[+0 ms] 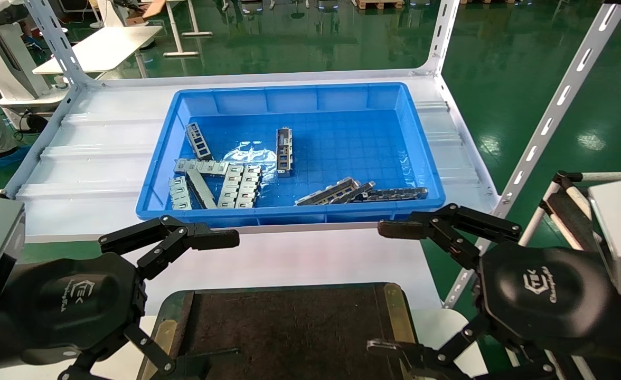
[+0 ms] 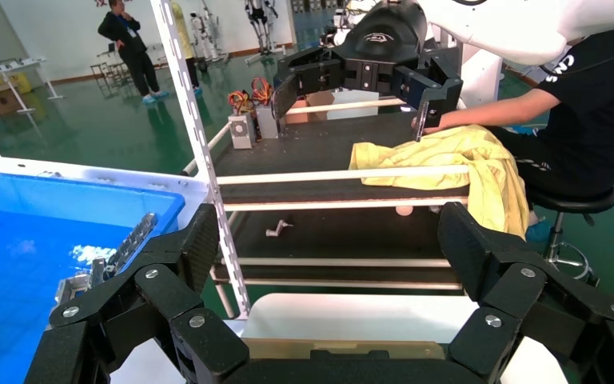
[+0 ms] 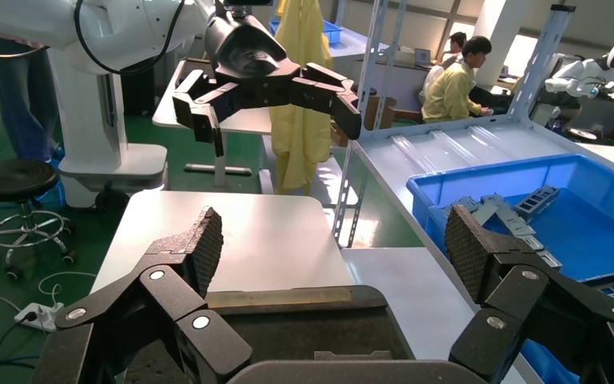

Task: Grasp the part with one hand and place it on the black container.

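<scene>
Head view: both arms hang low over the black container.
Left gripper: fingers spread, holding nothing.
Right gripper: fingers spread, holding nothing.
Part: lying in the blue bin, near its middle, apart from other metal pieces.

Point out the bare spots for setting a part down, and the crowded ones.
The black container shows bare between the open left end effector and right end effector. The blue bin is free at its far right; parts crowd its near-left.
</scene>
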Tool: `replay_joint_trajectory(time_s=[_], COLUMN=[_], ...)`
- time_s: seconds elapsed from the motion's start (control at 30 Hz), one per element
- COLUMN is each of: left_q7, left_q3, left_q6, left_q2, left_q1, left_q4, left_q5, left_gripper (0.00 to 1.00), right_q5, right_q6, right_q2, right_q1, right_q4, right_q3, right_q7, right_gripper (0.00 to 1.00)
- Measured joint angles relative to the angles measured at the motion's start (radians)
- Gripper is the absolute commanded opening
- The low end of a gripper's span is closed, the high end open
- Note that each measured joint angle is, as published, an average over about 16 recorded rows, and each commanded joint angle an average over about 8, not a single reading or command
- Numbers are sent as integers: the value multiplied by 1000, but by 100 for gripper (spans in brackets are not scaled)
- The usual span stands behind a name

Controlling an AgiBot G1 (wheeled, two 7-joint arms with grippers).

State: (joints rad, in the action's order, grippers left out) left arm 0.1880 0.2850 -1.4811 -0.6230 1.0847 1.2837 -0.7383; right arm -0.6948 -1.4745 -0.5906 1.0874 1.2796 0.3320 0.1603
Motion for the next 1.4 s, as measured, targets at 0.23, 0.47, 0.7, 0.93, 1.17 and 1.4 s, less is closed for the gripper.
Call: replay_joint_trajectory(time_s=[0.23, 0.47, 0.7, 0.93, 1.17, 1.4], left_q7=[15, 49, 110, 181, 227, 233], left_q3=[15, 48, 97, 156, 217, 262], left_q6=[48, 156, 326, 525, 709, 854], left_q2=[-28, -87, -175, -285, -407, -532], left_q1=[20, 54, 99, 147, 200, 265], left_q4=[0, -6, -35, -112, -245, -425], left_q5=[-35, -117, -239, -381, -522, -630], left_gripper=[100, 100, 100, 100, 100, 100], right_q5=[0, 0, 0, 0, 1, 1], right_q6=[0, 0, 0, 0, 0, 0], right_q2=[0, 0, 0, 0, 0, 0], right_q1=[0, 0, 0, 0, 1, 1], right_q4=[0, 0, 0, 0, 0, 0], right_q3=[0, 0, 1, 1, 1, 1], right_q7=[0, 0, 0, 0, -1, -1], right_gripper=[100, 100, 100, 100, 100, 100])
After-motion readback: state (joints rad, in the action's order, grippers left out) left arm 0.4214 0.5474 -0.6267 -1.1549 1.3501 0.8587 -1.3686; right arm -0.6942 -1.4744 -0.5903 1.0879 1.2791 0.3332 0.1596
